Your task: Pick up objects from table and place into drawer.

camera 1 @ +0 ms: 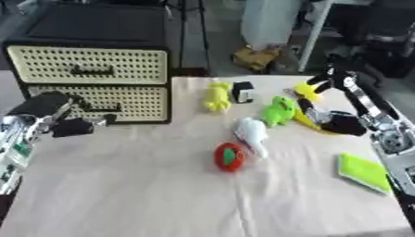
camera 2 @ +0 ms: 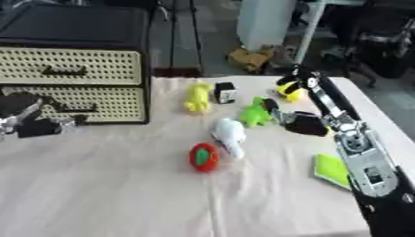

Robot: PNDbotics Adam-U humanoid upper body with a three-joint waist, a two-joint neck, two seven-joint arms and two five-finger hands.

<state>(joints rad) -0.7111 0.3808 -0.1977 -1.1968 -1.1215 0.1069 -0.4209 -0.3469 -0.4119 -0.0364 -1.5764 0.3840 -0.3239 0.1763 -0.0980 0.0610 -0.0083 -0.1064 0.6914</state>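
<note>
Left eye view: a cloth-covered table (camera 1: 162,199) with a two-drawer cabinet (camera 1: 89,69) standing on its far left part, toys strewn to the right of it.
Cabinet: black frame, two cream perforated drawer fronts with dark handles; upper drawer (camera 1: 87,65) and lower drawer (camera 1: 105,102) both look shut.
Left hand (camera 1: 73,126): in from the left edge, low in front of the lower drawer, near its handle; fingers dark and bunched, whether they are curled or straight cannot be told.
Right hand (camera 2: 304,124): reaching in from the right, raised above the table just right of the green toy; fingers bent, something yellow beneath them in the left eye view, but whether they hold it cannot be told.
Yellow toy (camera 1: 217,96): upright figure at the far middle, just left of a small black-and-white box (camera 1: 242,91).
Green toy (camera 1: 279,111): bright green figure right of centre.
White toy (camera 1: 253,134): lying in front of the green one, touching or nearly touching the red ball.
Red ball (camera 1: 229,156): red with a green patch, nearest the centre of the table.
Yellow piece (camera 2: 290,91): just right of the green toy, beneath the right hand's fingers.
Green flat pad (camera 1: 363,172): lime, lying at the right edge, beside the right forearm.
</note>
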